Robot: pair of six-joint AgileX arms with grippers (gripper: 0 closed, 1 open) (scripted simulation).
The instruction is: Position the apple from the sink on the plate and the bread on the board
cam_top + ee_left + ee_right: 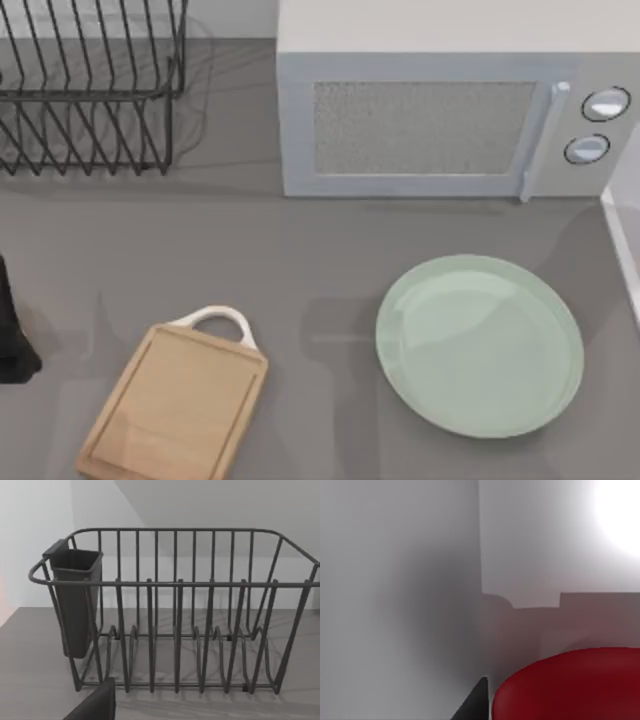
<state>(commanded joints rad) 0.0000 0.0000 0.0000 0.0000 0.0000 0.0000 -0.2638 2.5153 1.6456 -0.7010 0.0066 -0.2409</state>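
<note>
Apple [570,685] sits right up against the right wrist camera, pale sink walls behind; can't tell jaw state on either arm. Plate [480,345] and board [175,405] bare on the tabletop. Both placements pending.

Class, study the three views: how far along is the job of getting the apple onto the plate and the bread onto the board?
Nothing looks done: in the top view the plate and the board both lie bare on the table. In hand: the right wrist view shows the apple very close before that arm's camera, so it seems to be the one at work. Left: both placements. The left arm is at the table's left edge, facing the dish rack.
</note>
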